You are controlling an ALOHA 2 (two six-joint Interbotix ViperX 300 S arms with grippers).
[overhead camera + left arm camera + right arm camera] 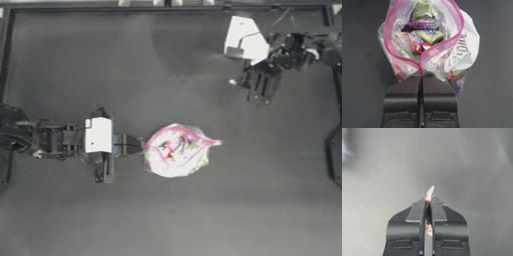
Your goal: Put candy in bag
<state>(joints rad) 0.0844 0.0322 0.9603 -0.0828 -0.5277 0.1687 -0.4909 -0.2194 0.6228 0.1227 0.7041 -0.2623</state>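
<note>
My left gripper was clamped on the edge of the bag at the frame's centre, pinching its pink strip so the mouth gaped open — ready to receive. My right gripper, in the upper right, was closed on the candy, held clear of the tabletop for carrying across.
</note>
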